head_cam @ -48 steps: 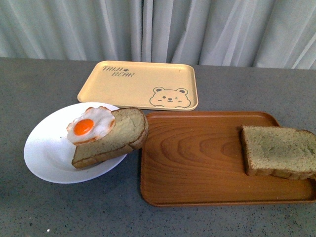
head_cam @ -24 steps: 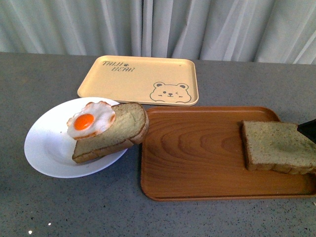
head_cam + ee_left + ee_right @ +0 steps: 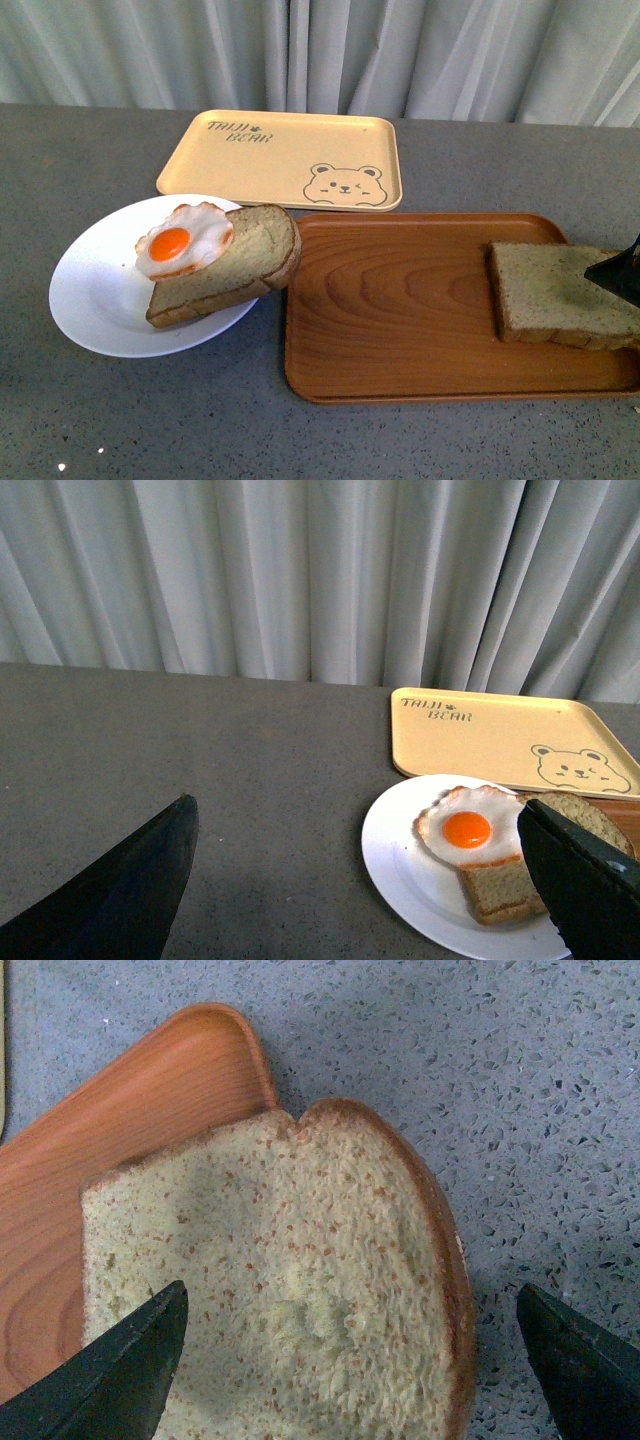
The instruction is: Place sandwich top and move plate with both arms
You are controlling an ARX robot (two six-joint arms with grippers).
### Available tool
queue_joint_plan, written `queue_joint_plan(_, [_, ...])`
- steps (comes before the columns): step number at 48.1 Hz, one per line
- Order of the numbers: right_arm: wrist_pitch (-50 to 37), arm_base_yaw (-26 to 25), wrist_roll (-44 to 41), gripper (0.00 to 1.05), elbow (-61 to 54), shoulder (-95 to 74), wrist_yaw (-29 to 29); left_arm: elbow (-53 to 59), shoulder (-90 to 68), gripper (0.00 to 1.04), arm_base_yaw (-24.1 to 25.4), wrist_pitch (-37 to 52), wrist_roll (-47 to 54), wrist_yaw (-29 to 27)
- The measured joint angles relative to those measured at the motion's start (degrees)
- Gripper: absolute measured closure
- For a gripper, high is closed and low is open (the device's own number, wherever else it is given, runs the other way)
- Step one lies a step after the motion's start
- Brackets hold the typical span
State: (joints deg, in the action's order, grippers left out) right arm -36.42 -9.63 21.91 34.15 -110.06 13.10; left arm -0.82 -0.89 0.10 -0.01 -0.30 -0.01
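On the grey table (image 3: 150, 430) I count two trays, two slices of bread, one plate and one fried egg, with a pale curtain (image 3: 420, 55) hanging along the far side. The yellow bear tray (image 3: 280, 160) lies far and to the left of centre. The brown wooden tray (image 3: 390, 320) lies nearer and fills the right half. The sandwich top (image 3: 560, 295) lies flat at the right end of the wooden tray, and the right wrist view shows its rounded crust end reaching past the tray's corner over the table. The plate (image 3: 95, 300) sits to the left of the wooden tray, its rim just beside that tray. It carries the second slice (image 3: 245, 265), which is tilted, with its rounded end propped on the plate's right rim. The single fried egg (image 3: 183, 243) rests on the left part of that slice. The right gripper (image 3: 350, 1295) has its jaws spread wide with nothing grasped. One black finger (image 3: 110, 1370) stands over the slice and the other beyond its crust, and I cannot tell whether they touch the bread. In the front view only a black tip of it shows at the right edge. The left gripper (image 3: 355, 815) is likewise spread apart and empty, above the table to the left of the plate.
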Motion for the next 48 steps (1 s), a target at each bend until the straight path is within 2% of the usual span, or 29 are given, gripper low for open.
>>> queue_joint_plan(18, [2.3,0.2,4.6,0.85,-0.2,5.6,2.4,0.0,0.0,0.09,0.0,0.0,0.0,0.0])
queue_joint_plan(22, [3.7,0.7,6.1,0.99,-0.3,9.0,3.5,0.0,0.0,0.09,0.0,0.0,0.0,0.0])
queue_joint_plan(25, [4.7,1.4,7.2,1.02,-0.3,11.2,3.8,0.0,0.0,0.09,0.0,0.0,0.0,0.0])
queue_joint_plan(35, [7.0,7.0,10.5,1.02,2.6,17.0,4.3,0.0,0.0,0.09,0.0,0.0,0.0,0.0])
queue_joint_plan(48, [5.3,21.0,15.5,1.02,13.3,16.3,4.0,0.0,0.0,0.09,0.0,0.0,0.0,0.0])
